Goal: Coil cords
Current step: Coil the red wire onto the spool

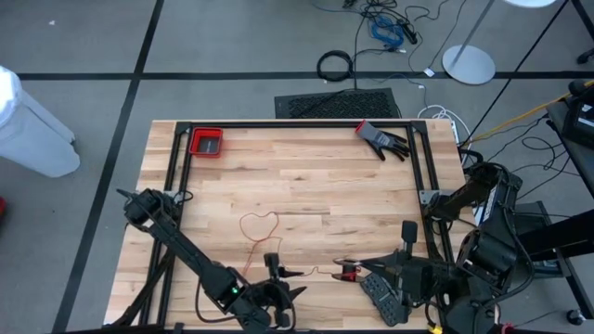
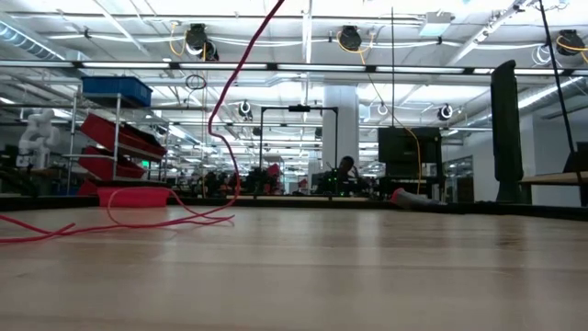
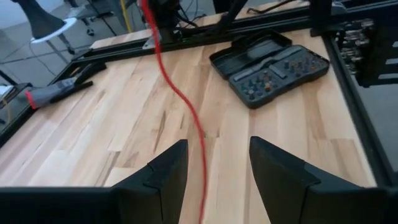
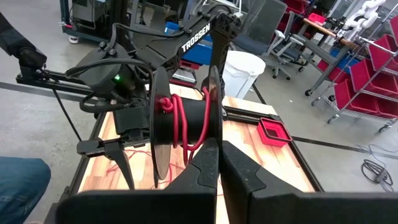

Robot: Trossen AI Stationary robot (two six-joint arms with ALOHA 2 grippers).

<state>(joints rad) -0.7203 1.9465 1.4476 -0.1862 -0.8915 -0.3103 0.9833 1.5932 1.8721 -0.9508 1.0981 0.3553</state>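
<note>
- The right claw [image 1: 345, 271] is at the near edge of the bench [image 1: 316, 176]. Its two fingers are pinched tight on the rim of a small black spool [image 4: 181, 127].
- The red cord [image 1: 259, 225] is wound a few turns around the middle of that spool.
- The left claw [image 1: 281, 276] sits close by, near the same edge. Its fingers [image 3: 163, 174] are apart, and the red cord runs between them. I cannot tell if they touch it.
- The rest of the cord lies loose on the wood in a heart-like loop.
- A flat black tool case [image 1: 382, 295] lies just beside the right claw.
- A little red tray [image 1: 206, 142] and a dark glove [image 1: 381, 140] sit at the far corners.
- Beyond the bench, a black cable ring [image 1: 336, 65] lies on the grey floor.
- In the room there are red bins on racks.
</note>
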